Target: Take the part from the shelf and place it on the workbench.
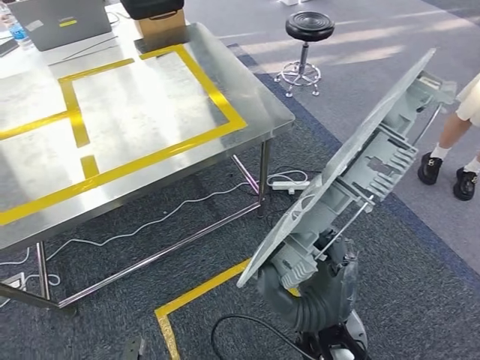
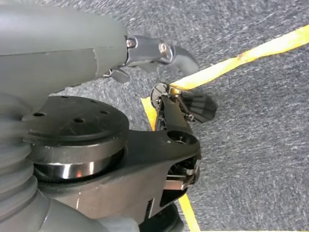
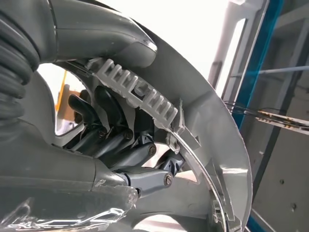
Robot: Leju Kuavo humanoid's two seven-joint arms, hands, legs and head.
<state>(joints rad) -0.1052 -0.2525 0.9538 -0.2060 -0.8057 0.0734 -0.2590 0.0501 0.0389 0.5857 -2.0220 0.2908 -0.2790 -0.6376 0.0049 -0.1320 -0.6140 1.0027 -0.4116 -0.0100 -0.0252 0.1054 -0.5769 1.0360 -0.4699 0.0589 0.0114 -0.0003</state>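
- Step in hand, as I judge it: the carry; the part (image 1: 362, 161), a long grey moulded panel with ribs on its back, is off the shelf and up in the air over the carpet (image 1: 418, 285), tilted steeply, well apart from the tabletop (image 1: 142, 105)
- The right hand (image 1: 308, 281) grips the part at its lower end; in the right wrist view the dark fingers (image 3: 109, 128) curl round a ribbed edge of the part (image 3: 204, 121), closed on it
- The left hand (image 2: 160, 50) hangs low over the carpet and a yellow floor line (image 2: 236, 60); I see nothing in it; whether its fingers are spread or curled I cannot tell
- Next move, by my reckoning: turn toward the tabletop, bring the part over the steel inside the yellow tape frame (image 1: 220, 101), level it, lower it flat; the long free end swings wide, so it wants room from the table's edge and from the person (image 1: 461, 142) standing close by its far tip
- Hard to make out: the thumb's hold is masked by the part in the head view; the part's far end runs out of the right wrist view; the person is cut off at the frame's edge, legs and shoes alone; the tabletop's far side, with a laptop (image 1: 59, 26) and a box (image 1: 161, 26), is cropped
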